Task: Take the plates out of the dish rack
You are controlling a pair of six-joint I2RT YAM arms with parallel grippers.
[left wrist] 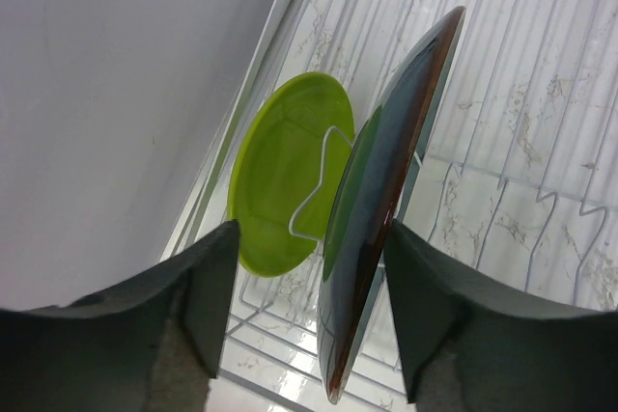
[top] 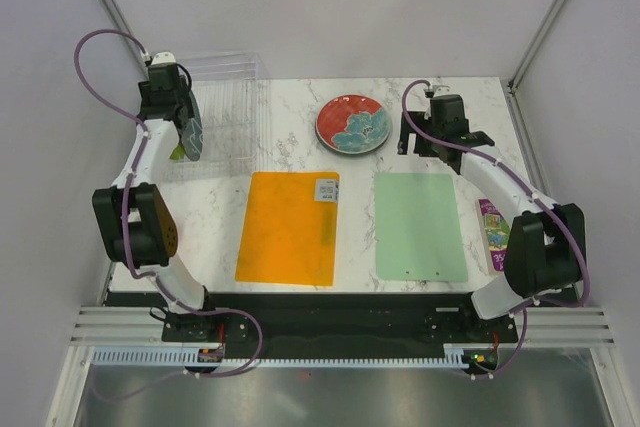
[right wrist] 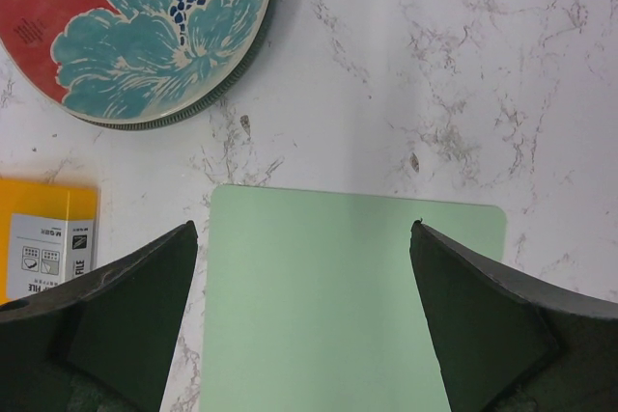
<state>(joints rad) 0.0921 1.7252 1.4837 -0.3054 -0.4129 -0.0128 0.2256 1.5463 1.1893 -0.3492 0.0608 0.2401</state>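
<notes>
The left gripper (left wrist: 311, 231), jaws spread, straddles a dark teal-blue round plate with a reddish rim (left wrist: 372, 238) that stands on edge. The plate sits close against the right finger (left wrist: 430, 315), though contact cannot be told, and a clear gap separates it from the left finger (left wrist: 203, 315), so nothing is clamped. Beyond the left finger, a smaller lime-green round plate (left wrist: 275, 180) stands upright in the white wire dish rack with thin dividers (left wrist: 521, 142), whose floor spreads below and ahead of the hand. The right gripper (right wrist: 301, 233), jaws likewise wide apart and empty, hangs above the far edge of a pale green flat rectangular mat (right wrist: 348, 306) on the white marble-patterned table (right wrist: 435, 74). Ahead of it and to its left, a red round plate with teal flowers (right wrist: 126, 26) lies flat, with a grey-green ribbed edge showing under its rim. An orange rectangular mat (right wrist: 39, 202) with a printed label lies to the left of this gripper.
</notes>
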